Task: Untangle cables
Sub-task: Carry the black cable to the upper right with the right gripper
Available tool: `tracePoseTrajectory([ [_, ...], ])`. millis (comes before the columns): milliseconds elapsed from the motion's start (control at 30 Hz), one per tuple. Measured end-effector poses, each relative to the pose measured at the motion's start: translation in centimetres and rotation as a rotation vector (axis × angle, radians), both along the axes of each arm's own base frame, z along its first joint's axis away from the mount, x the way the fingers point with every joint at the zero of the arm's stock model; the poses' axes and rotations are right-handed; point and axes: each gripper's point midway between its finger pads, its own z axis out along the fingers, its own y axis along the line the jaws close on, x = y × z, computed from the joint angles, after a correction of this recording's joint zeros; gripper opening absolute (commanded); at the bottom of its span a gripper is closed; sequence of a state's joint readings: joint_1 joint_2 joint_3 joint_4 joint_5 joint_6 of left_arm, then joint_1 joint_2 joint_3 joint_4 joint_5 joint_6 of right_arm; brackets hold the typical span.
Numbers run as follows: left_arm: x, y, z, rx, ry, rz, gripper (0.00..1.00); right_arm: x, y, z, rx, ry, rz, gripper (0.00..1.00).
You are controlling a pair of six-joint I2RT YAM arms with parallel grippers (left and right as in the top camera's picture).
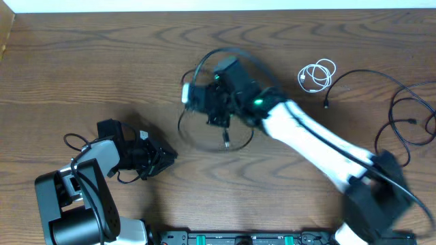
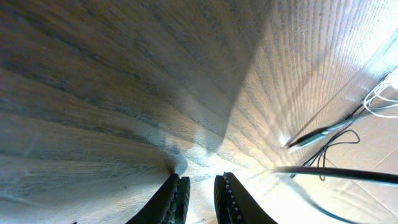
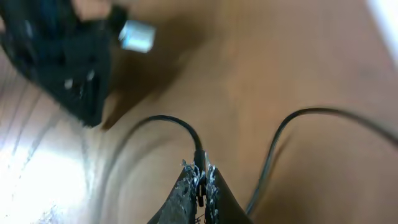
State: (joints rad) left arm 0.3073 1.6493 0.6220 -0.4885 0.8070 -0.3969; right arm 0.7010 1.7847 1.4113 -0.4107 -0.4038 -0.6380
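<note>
Across the wooden table [image 1: 102, 61] the right arm [image 1: 313, 139], white with dark joints, reaches from the near right corner toward the middle. The left arm [image 1: 82, 184] sits folded at the near left, well apart from it.

Several loose black cables [image 1: 394, 116] lie in open curves at the right edge, clear of both arms. Another black cable [image 3: 198, 152] forms a wide loop around the middle of the table, under and around the right arm's wrist. In the overhead view part of this loop hangs in the air on the near side, and one plug end [image 1: 226, 141] points toward the near edge.

The white cable [image 1: 315, 76] lies in a small coil on the far right, between the right arm and the black curves, touching neither.

The right gripper [image 3: 199, 175] has its fingers pressed together on the looped black cable. The cord rises from the fingertips and arches away to the left, while a second stretch curves past on the right.

The left gripper [image 2: 201, 180] is close above bare wood with its fingers [image 2: 177, 199] a narrow gap apart and nothing between them. A plug tip [image 2: 305, 138] lies off to its right.
</note>
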Motion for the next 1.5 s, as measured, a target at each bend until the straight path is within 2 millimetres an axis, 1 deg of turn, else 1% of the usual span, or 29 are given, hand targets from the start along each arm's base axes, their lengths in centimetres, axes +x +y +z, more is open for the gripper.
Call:
tracePoseTrajectory([
  [100, 0.0, 0.0, 0.0, 0.0, 0.001, 0.002, 0.23, 0.8, -2.3, 5.2, 0.058, -0.067, -0.096, 0.01],
  [133, 0.0, 0.0, 0.0, 0.0, 0.001, 0.002, 0.23, 1.0, -3.2, 6.5, 0.069, -0.086, -0.131, 0.01],
  [200, 0.0, 0.0, 0.0, 0.0, 0.001, 0.003, 0.22, 1.6, -5.7, 9.3, 0.083, -0.128, -0.227, 0.01],
  [233, 0.0, 0.0, 0.0, 0.0, 0.001, 0.003, 0.23, 2.0, -7.3, 10.5, 0.083, -0.148, -0.289, 0.01],
  [300, 0.0, 0.0, 0.0, -0.001, 0.001, 0.003, 0.23, 2.7, -10.5, 12.2, 0.073, -0.176, -0.411, 0.01],
  [333, 0.0, 0.0, 0.0, 0.0, 0.0, 0.003, 0.23, 3.1, -12.4, 12.8, 0.063, -0.183, -0.481, 0.01],
  [367, 0.0, 0.0, 0.0, 0.0, 0.0, 0.003, 0.23, 3.3, -14.4, 13.2, 0.049, -0.184, -0.554, 0.01],
  [433, 0.0, 0.0, 0.0, -0.001, 0.001, 0.003, 0.23, 3.9, -18.0, 13.4, 0.02, -0.175, -0.685, 0.01],
  [533, 0.0, 0.0, 0.0, -0.001, 0.0, 0.003, 0.23, 4.6, -23.6, 12.1, -0.045, -0.113, -0.879, 0.01],
  [567, 0.0, 0.0, 0.0, -0.002, -0.001, 0.003, 0.23, 4.7, -25.5, 11.3, -0.067, -0.081, -0.944, 0.01],
  [600, 0.1, 0.0, 0.0, -0.002, -0.003, 0.003, 0.23, 4.7, -26.9, 10.6, -0.087, -0.048, -0.988, 0.01],
  [667, 0.1, 0.0, 0.0, -0.002, -0.004, 0.003, 0.23, 4.5, -30.7, 8.9, -0.13, 0.033, -1.117, 0.01],
  [767, 0.1, 0.0, 0.0, -0.002, -0.005, 0.003, 0.23, 4.8, -35.4, 7.1, -0.144, 0.122, -1.291, 0.01],
  [833, 0.1, 0.0, 0.0, -0.001, -0.005, 0.003, 0.23, 4.9, -37.7, 5.6, -0.15, 0.185, -1.373, 0.01],
  [933, 0.1, 0.0, 0.0, -0.002, -0.006, 0.003, 0.23, 5.2, -39.6, 3.4, -0.155, 0.273, -1.436, 0.01],
  [1033, 0.1, 0.0, 0.0, -0.002, -0.005, 0.003, 0.23, 5.6, -40.6, 1.0, -0.175, 0.345, -1.465, 0.01],
  [1067, 0.1, 0.0, 0.0, -0.002, -0.006, 0.003, 0.23, 5.8, -41.0, -0.2, -0.189, 0.379, -1.476, 0.01],
  [1100, 0.1, 0.0, 0.0, -0.002, -0.006, 0.003, 0.23, 5.9, -41.1, -0.7, -0.195, 0.395, -1.477, 0.01],
  [1133, 0.1, 0.0, 0.0, -0.002, -0.006, 0.003, 0.23, 6.0, -41.4, -2.0, -0.212, 0.429, -1.484, 0.01],
  [1167, 0.1, 0.0, 0.0, -0.002, -0.006, 0.003, 0.23, 6.0, -41.5, -2.3, -0.216, 0.435, -1.484, 0.01],
  [1233, 0.1, 0.0, 0.0, -0.002, -0.006, 0.003, 0.23, 6.1, -41.7, -3.7, -0.237, 0.473, -1.49, 0.01],
  [1333, 0.1, 0.0, 0.0, -0.002, -0.006, 0.003, 0.23, 6.1, -42.1, -4.9, -0.258, 0.5, -1.499, 0.01],
  [1500, 0.1, 0.0, 0.0, -0.002, -0.006, 0.003, 0.23, 6.9, -43.7, -5.5, -0.253, 0.479, -1.541, 0.01],
])
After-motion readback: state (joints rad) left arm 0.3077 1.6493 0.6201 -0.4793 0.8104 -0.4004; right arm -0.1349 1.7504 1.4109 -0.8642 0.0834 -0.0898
